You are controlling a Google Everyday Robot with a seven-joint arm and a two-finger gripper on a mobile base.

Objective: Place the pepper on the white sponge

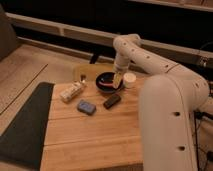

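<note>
Camera view shows a wooden table [90, 142] with a dark mat [25, 125] alongside, under a dim wall [60, 10]. The gripper [118, 80] hangs over the dark bowl [100, 85], fingers spread wide; the white sponge [86, 106] lies nearby.

Kitchen-like test space: wooden counter [90, 135], bowl [102, 86] under the pincer [118, 79], dark mat [25, 125].
</note>
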